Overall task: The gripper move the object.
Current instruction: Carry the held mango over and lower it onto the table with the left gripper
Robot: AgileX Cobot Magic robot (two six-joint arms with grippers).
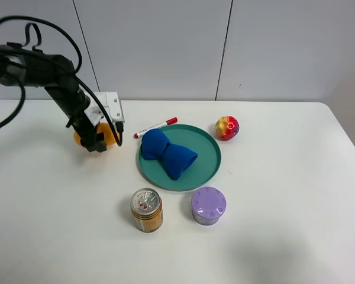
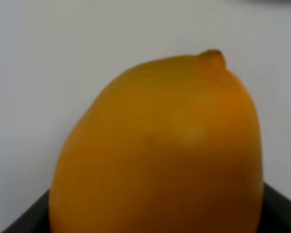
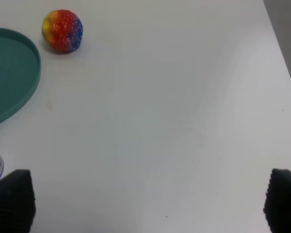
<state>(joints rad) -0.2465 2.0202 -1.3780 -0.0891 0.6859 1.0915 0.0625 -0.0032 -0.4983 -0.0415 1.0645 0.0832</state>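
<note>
The mango is at the left of the white table, well left of the teal plate, clamped between the left gripper's black fingers. The right gripper hangs above the table, fingers wide apart.

You see the mango mostly hidden behind the left gripper; its close-up is blurred and cropped.
</note>
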